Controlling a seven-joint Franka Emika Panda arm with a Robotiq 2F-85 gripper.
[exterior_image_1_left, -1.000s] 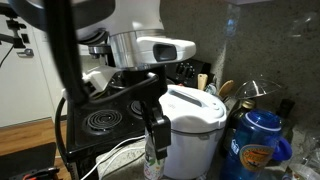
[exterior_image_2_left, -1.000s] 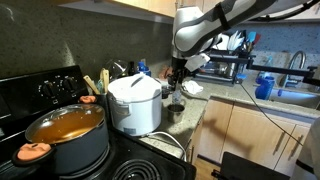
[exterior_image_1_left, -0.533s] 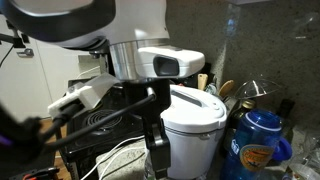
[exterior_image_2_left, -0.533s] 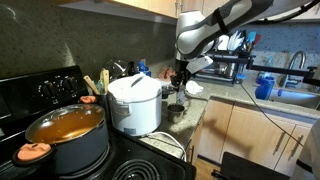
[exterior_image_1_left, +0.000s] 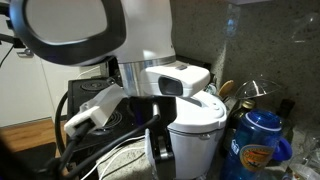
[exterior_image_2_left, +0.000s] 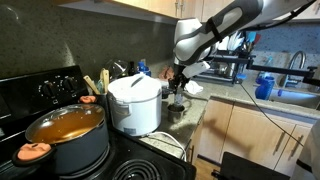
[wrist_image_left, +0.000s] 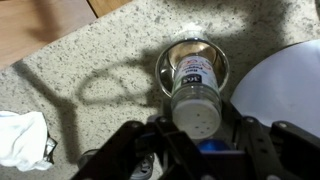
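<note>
Shaker (wrist_image_left: 194, 95) being gripped: the gripper (wrist_image_left: 195, 137) is clamping its fingers closed on the clear body just under the perforated white cap. The cap is pointing up toward the wrist, and the labelled base is hanging straight below the hand.

- Speckled stone counter (wrist_image_left: 90, 60) is lying under the hand and spreading out on every side of it.
- Black stove (exterior_image_2_left: 55, 88) is sitting well apart from the gripper (exterior_image_2_left: 178, 82), past the cooker in an exterior view.
- Pot (exterior_image_2_left: 65, 130) of orange liquid is resting on that stove, the farthest thing from the hand.
- White rice cooker (wrist_image_left: 285, 90) is standing just beside the hand; in an exterior view its body (exterior_image_2_left: 135, 100) is sitting between gripper and pot.
- Blue bottle (exterior_image_1_left: 258, 140) is standing on the far side of the cooker (exterior_image_1_left: 195, 125) from the hand.
- Metal cup (wrist_image_left: 168, 62) is standing directly beneath the gripper, mouth open upward. The shaker's base is lining up over that mouth; whether it is touching the cup is not showing.
- White cloth (wrist_image_left: 20, 140) is lying crumpled on the counter off to the side of the hand, apart from the cup.
</note>
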